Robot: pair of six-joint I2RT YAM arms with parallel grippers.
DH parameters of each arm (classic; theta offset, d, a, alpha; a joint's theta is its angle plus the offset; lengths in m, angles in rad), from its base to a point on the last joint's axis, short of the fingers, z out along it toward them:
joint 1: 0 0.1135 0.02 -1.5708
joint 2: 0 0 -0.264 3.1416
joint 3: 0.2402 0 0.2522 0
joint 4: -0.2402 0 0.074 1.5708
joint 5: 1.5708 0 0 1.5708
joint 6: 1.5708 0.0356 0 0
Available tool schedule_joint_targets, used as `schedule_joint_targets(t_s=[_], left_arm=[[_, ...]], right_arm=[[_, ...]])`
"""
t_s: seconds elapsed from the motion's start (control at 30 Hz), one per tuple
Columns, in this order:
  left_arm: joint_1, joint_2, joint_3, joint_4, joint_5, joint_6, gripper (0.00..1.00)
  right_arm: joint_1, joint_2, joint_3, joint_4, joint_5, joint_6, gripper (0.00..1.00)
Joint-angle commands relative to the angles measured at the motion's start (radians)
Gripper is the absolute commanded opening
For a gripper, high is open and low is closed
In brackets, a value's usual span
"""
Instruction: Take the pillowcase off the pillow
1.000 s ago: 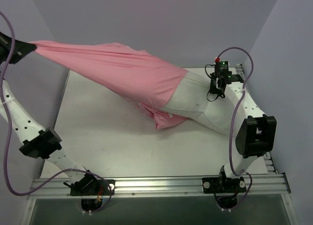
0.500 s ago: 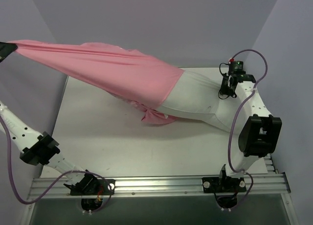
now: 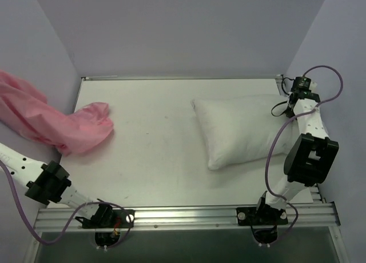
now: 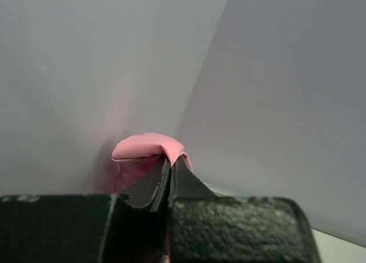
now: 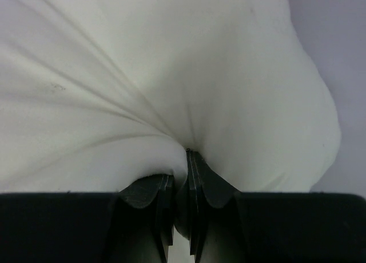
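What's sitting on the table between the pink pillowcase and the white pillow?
Nothing. Between the pillowcase and the pillow there is only bare white table, as the top view shows.

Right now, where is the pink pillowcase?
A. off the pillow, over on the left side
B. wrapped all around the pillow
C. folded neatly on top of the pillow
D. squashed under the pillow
A: the pillowcase lies bunched at the left edge of the table, well apart from the bare white pillow on the right.
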Motion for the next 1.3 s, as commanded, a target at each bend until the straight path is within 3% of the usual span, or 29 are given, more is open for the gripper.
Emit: schedule_joint_targets(t_s=[0.0, 0.1, 0.13, 0.27, 0.43, 0.47, 0.5, 0.53, 0.6, 0.63, 0.67, 0.83, 0.93, 1.27], left_arm=[[-0.112, -0.120, -0.113, 0.157, -0.001, 0.030, 0.02], [-0.302, -0.191, -0.273, 0.114, -0.038, 0.177, 0.02], [-0.419, -0.200, -0.317, 0.088, -0.056, 0.269, 0.02], [-0.702, -0.154, -0.304, -0.111, -0.195, 0.474, 0.02], [-0.856, 0.020, -0.262, -0.217, -0.392, 0.631, 0.02], [-0.877, 0.051, -0.268, -0.277, -0.407, 0.661, 0.02], [-0.893, 0.104, -0.281, -0.311, -0.423, 0.693, 0.04], [-0.911, 0.132, -0.293, -0.395, -0.470, 0.792, 0.42], [-0.991, 0.215, -0.346, -0.479, -0.569, 0.894, 1.00], [-1.012, 0.228, -0.380, -0.513, -0.682, 0.943, 0.94], [-1.028, 0.229, -0.422, -0.509, -0.703, 0.955, 0.94], [-1.036, 0.000, -0.760, -0.334, -0.648, 0.928, 0.94], [-1.036, -0.119, -0.854, -0.336, -0.619, 0.916, 0.94], [-0.973, -0.418, -1.302, -0.313, -0.773, 0.936, 0.94]], right_arm=[[0.041, -0.052, -0.041, -0.002, 0.026, 0.014, 0.00], [0.093, -0.116, -0.086, 0.057, -0.029, 0.043, 0.00], [0.090, -0.135, -0.100, 0.101, -0.090, 0.071, 0.00], [0.095, -0.212, -0.138, 0.161, -0.140, 0.130, 0.00], [0.116, -0.210, -0.098, 0.118, -0.132, 0.125, 0.00], [0.124, -0.201, -0.094, 0.108, -0.127, 0.120, 0.03], [0.130, -0.199, -0.092, 0.100, -0.129, 0.106, 0.14], [0.136, -0.204, -0.094, 0.092, -0.129, 0.103, 0.45], [0.154, -0.215, -0.097, 0.089, -0.134, 0.097, 0.69], [0.162, -0.222, -0.098, 0.086, -0.131, 0.097, 0.96], [0.168, -0.242, -0.088, 0.081, -0.127, 0.095, 1.00], [0.214, -0.330, -0.038, 0.042, -0.107, 0.095, 1.00], [0.245, -0.418, -0.048, 0.045, -0.114, 0.106, 1.00], [0.270, -0.635, -0.235, 0.061, -0.244, 0.131, 1.00]])
